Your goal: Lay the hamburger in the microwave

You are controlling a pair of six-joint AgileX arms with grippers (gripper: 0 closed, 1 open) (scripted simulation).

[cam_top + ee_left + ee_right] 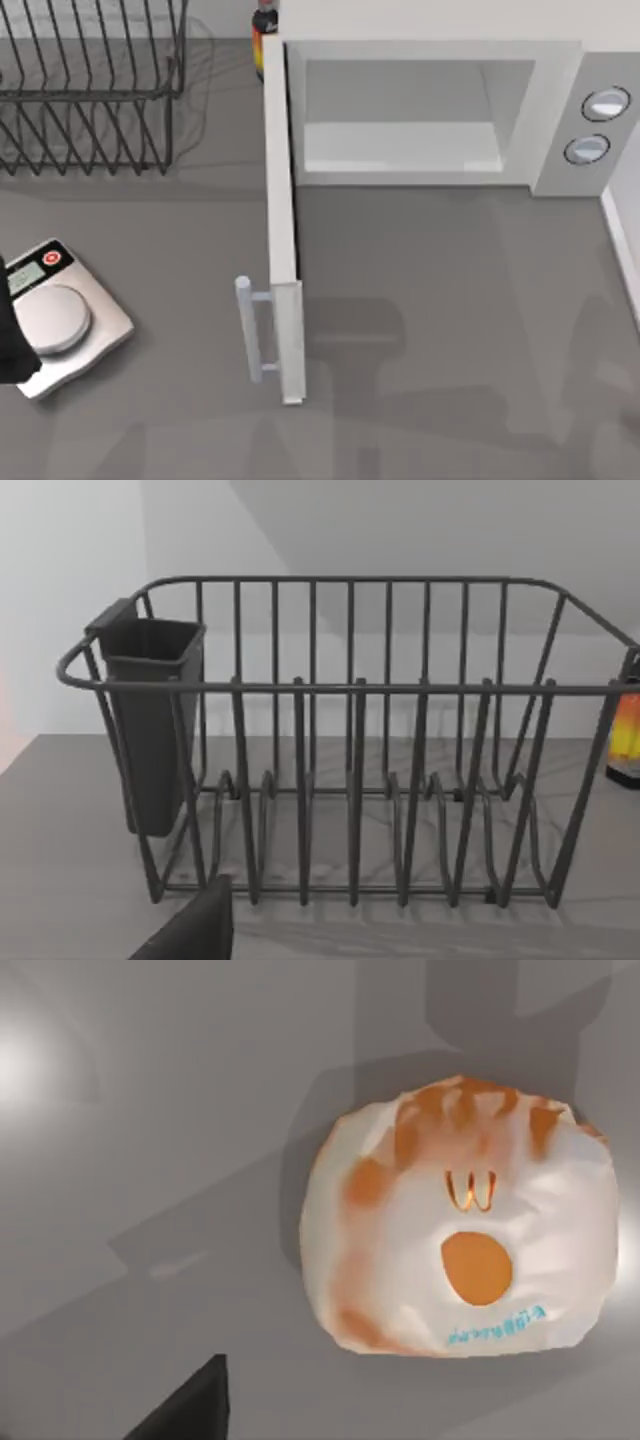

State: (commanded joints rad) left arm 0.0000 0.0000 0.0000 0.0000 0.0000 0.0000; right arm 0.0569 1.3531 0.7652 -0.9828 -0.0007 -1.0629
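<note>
While the microwave (pixel 430 110) stands at the top view's twelve to two o'clock with its door (pixel 283 240) swung wide toward the camera, the pale grey cavity (pixel 400 140) lies open to the front. The door stands edge-on, running from eleven o'clock down toward six, its vertical bar handle (pixel 247 328) on the side facing nine o'clock. Two round knobs (pixel 597 125) sit on the grey panel at two o'clock. A black wire rack (pixel 90 85) fills the ten to eleven o'clock corner, and a dark bottle with an orange-yellow label (pixel 264 35) stands between the rack and the microwave, just beside the door's hinge. A silver scale (pixel 62 318) with a round pan rests on the grey worktop (pixel 450 330) at eight o'clock; a dark part of my left arm (pixel 10 340) overlaps its edge at nine o'clock. Whether the left tool is open I cannot tell.

From the left wrist, the rack (pixel 350 750) stands upright on the worktop with a dark cup (pixel 150 720) clipped to one end, and the bottle's label (pixel 625 730) shows past the other end. A dark sliver sits at the frame's edge.

From the right wrist, the hamburger (pixel 460 1220) lies on the worktop, a roundish white wrapped lump with orange patches, slightly wider than tall, its printed face toward the camera. Whether the right tool is open I cannot tell.
</note>
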